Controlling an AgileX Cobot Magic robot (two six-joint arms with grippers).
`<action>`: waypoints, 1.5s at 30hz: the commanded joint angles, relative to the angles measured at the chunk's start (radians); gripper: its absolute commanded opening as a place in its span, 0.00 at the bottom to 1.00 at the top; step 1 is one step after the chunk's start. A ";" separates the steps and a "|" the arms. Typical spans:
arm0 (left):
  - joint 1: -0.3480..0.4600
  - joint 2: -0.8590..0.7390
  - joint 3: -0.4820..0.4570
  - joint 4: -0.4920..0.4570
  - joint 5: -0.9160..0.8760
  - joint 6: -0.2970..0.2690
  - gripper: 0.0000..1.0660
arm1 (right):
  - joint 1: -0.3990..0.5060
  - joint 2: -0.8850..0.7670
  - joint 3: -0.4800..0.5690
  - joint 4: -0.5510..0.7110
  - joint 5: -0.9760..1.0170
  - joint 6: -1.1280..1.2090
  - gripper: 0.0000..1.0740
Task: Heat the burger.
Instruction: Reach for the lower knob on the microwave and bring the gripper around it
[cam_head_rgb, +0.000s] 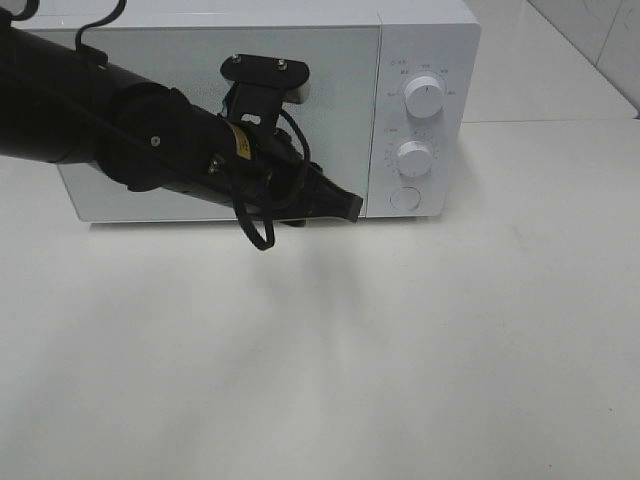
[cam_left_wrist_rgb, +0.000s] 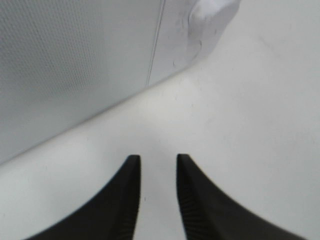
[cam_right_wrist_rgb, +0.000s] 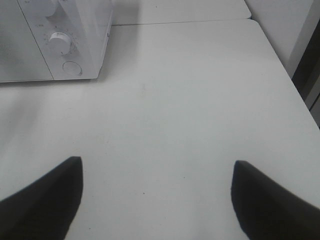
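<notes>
The burger is out of view in every frame. A white microwave (cam_head_rgb: 340, 110) stands at the back of the table with its door closed. My left gripper (cam_head_rgb: 350, 207) hovers just in front of the door's lower right corner, low over the table. In the left wrist view the left gripper (cam_left_wrist_rgb: 157, 159) shows a narrow gap between its black fingers, with nothing in it, facing the microwave door (cam_left_wrist_rgb: 65, 65). My right gripper (cam_right_wrist_rgb: 157, 165) is spread wide and empty above the bare tabletop, well away from the microwave (cam_right_wrist_rgb: 75, 30).
The microwave's control panel carries an upper knob (cam_head_rgb: 425, 97), a lower knob (cam_head_rgb: 413, 158) and a round button (cam_head_rgb: 405, 197). The white table (cam_head_rgb: 320, 350) stretches in front. Its right edge (cam_right_wrist_rgb: 280, 60) meets a gap beside a wall.
</notes>
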 joint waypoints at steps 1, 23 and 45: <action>-0.009 -0.043 -0.007 -0.047 0.191 -0.007 0.84 | -0.004 -0.025 0.002 0.001 -0.010 -0.001 0.71; 0.015 -0.227 -0.008 -0.061 0.839 -0.033 0.94 | -0.004 -0.025 0.002 0.001 -0.010 -0.001 0.71; 0.400 -0.432 -0.006 -0.049 1.046 0.051 0.94 | -0.004 -0.025 0.002 0.001 -0.010 -0.001 0.71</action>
